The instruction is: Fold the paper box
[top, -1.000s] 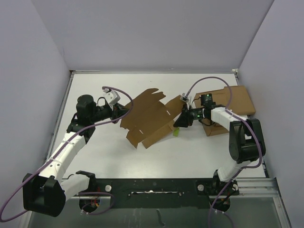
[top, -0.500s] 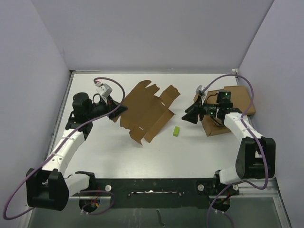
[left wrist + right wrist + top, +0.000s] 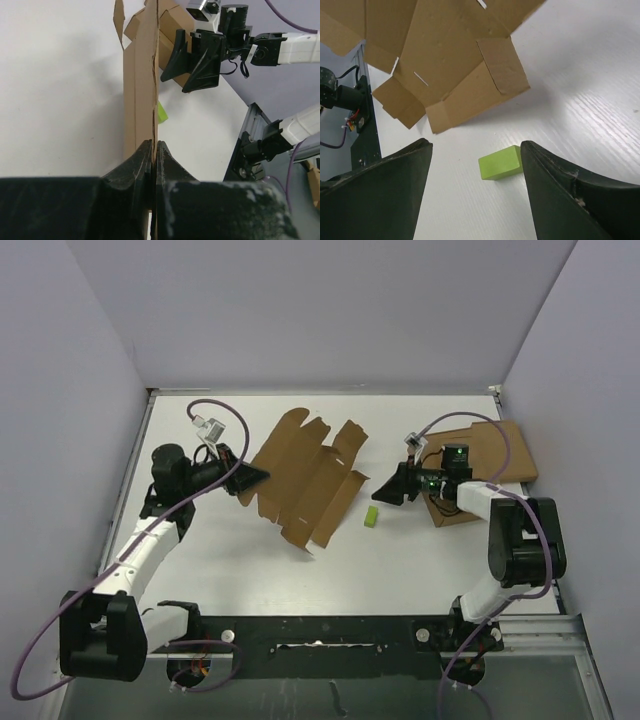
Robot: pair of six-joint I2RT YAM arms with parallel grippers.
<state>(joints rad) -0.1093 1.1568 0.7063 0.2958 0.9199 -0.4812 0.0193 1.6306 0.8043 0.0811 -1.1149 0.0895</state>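
Top view: paper box [image 3: 305, 475], an unfolded sheet, mid-worktop [image 3: 250, 560]; my left jaws clamped on its 9 o'clock edge. Green block [image 3: 371, 517] at its 4 o'clock.
Left wrist: sheet edge-on, pinched.
Right wrist: my right jaws apart, empty; block between them, box at 11 o'clock.

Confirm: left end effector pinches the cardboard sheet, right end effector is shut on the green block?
Right end effector is open; the right wrist view shows the green block lying free on the table. Left end effector does pinch the cardboard sheet.
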